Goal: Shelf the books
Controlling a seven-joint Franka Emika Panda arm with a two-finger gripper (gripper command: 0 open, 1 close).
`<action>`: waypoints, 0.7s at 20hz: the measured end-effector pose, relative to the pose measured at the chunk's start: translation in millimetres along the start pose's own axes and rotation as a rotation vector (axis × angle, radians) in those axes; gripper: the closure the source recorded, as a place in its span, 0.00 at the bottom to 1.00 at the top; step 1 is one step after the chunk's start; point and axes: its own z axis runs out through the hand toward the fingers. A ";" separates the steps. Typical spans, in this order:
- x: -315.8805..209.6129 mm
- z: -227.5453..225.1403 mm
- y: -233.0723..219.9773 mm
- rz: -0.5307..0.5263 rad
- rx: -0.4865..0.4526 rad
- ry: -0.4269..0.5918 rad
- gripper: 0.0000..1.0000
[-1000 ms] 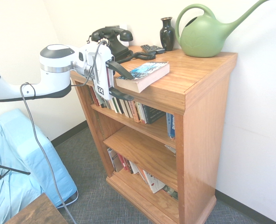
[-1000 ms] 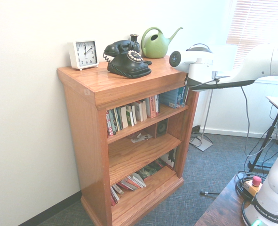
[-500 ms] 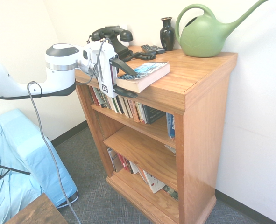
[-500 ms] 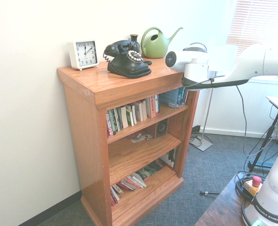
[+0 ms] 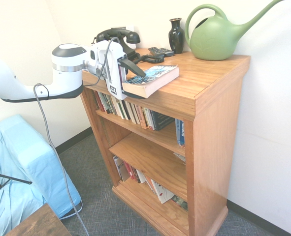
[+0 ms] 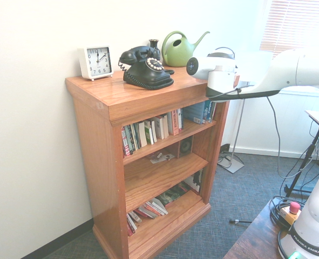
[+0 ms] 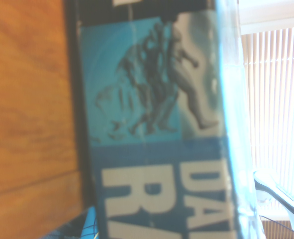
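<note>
The gripper (image 5: 129, 80) stands wide open, 1 dark finger above the cover and 1 below the near corner of the book (image 5: 152, 79), bracketing it without pinching it; nothing is held yet. The book lies flat on the top of the shelf (image 5: 204, 73), its near end overhanging the front edge, just in front of the black telephone (image 5: 116, 39). The wrist view shows its blue cover with white lettering close up beside the wood grain.

By its looks it is a thick paperback: moderately light, stiff enough across its thickness to take a firm squeeze, but the glossy cover may slip and the pages could fan open if it is gripped too near the loose edge. The overhanging end, taken across the thickness, seems the sensible place to hold it.

The arm (image 5: 17, 83) reaches in nearly level from the left of the first exterior view, wrist tipped slightly downward, at the height of the shelf top. A green watering can (image 5: 216, 34) and a dark vase (image 5: 176, 35) stand well behind.
</note>
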 end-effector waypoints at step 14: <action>-3.0 5.4 -4.9 -0.009 -0.006 -0.010 1.00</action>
